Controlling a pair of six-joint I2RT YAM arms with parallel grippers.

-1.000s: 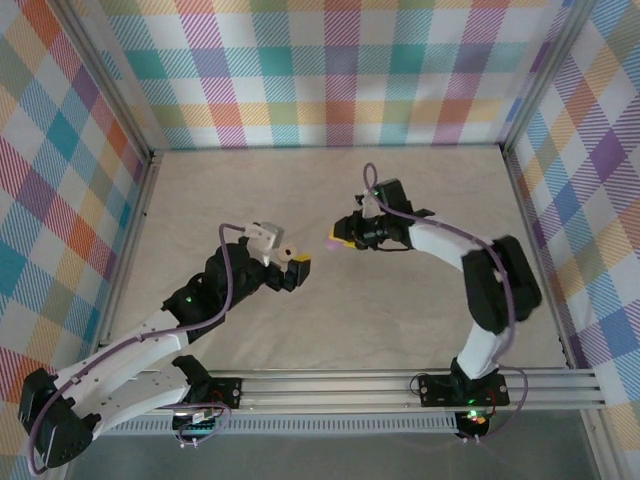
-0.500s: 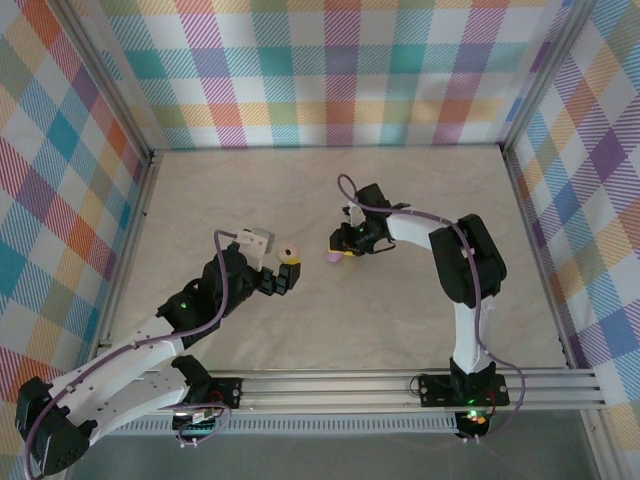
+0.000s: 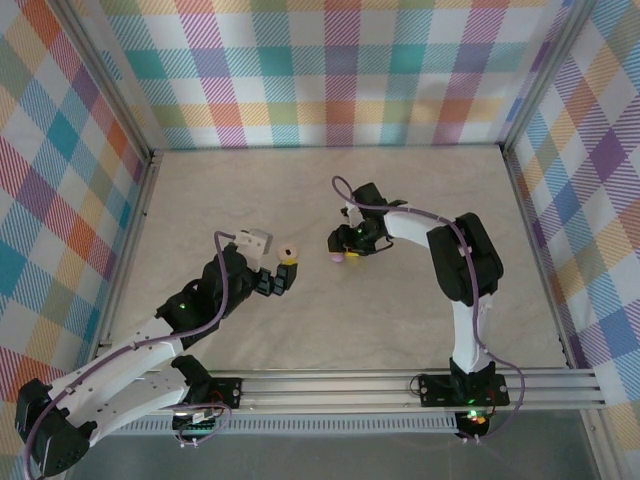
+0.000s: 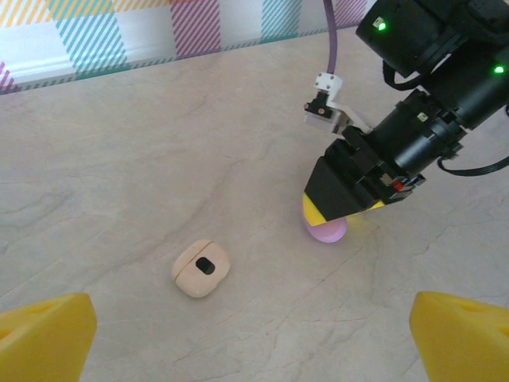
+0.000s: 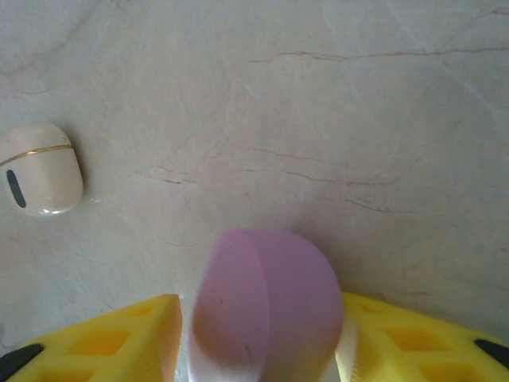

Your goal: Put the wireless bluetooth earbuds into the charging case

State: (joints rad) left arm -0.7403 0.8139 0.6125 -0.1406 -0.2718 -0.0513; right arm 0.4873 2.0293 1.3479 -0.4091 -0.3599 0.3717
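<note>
Step looks like case set-down, pre-opening. R gripper (image 5: 262, 322): jaws apart, flanking purple case (image 4: 324, 231) on worktop (image 4: 119, 159) w/ thin gap. L gripper (image 4: 254, 334): jaws wide apart above cream case (image 4: 200, 269). Next prob: steady a case, flip lid.

No legible text, label, brand, number or sign anywhere. Cream case (image 4: 201, 269): dark oval spot, unlettered. Purple case (image 5: 266, 306): plain shell. Right arm housing (image 4: 429, 48): green lights, no lettering readable.
</note>
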